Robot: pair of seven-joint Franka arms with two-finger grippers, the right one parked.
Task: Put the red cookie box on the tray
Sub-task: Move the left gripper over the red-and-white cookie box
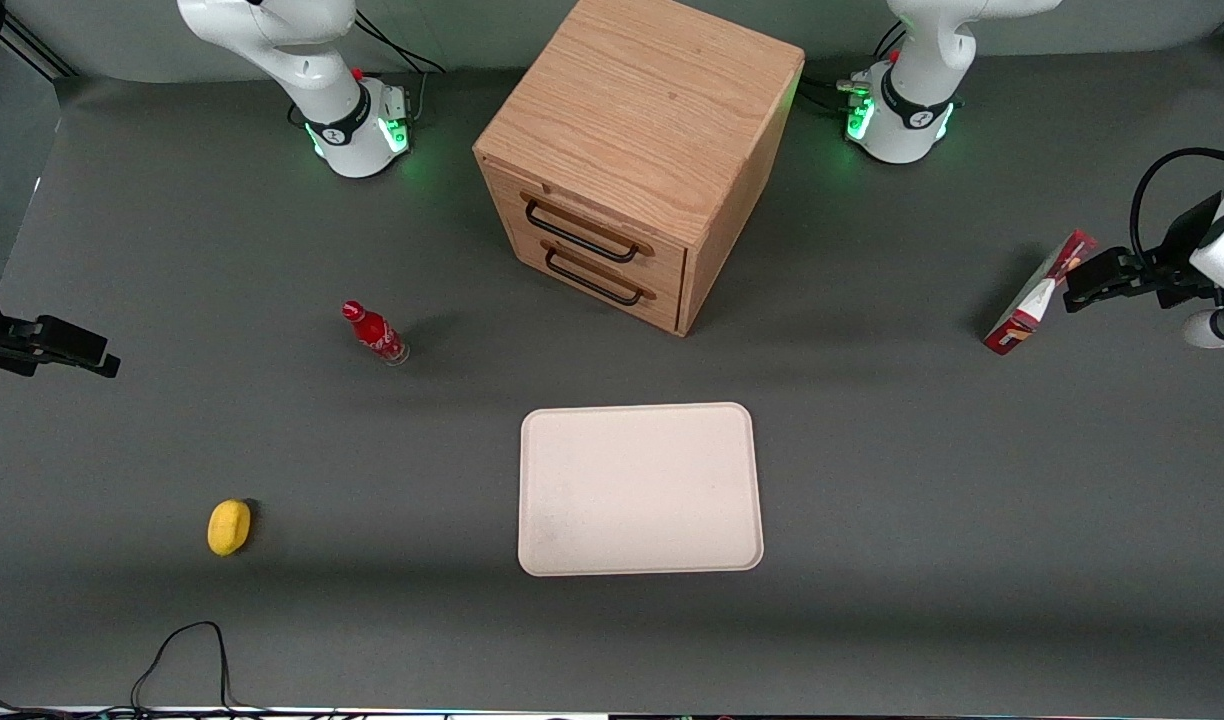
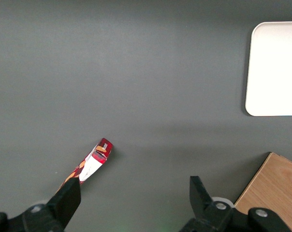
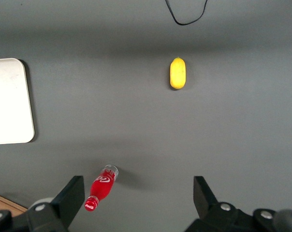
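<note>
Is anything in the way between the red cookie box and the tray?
Nothing visible. The red cookie box stands at the working arm's end of the table, the open pincer high above the table. Only bare table lies between it and the tray.

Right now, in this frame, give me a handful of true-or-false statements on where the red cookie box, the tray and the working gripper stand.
1. The red cookie box already lies on the tray. False: the box stands tilted on the table toward the working arm's end, and the tray holds nothing.
2. The gripper has its fingers open. True: in the left wrist view the two fingers stand apart with bare table between them.
3. The gripper is shut on the box. False: it hangs open high above the table.
4. The wooden drawer cabinet stands farther from the front camera than the tray. True.
5. The red soda bottle rests inside the tray. False: it stands on the table toward the parked arm's end.
</note>
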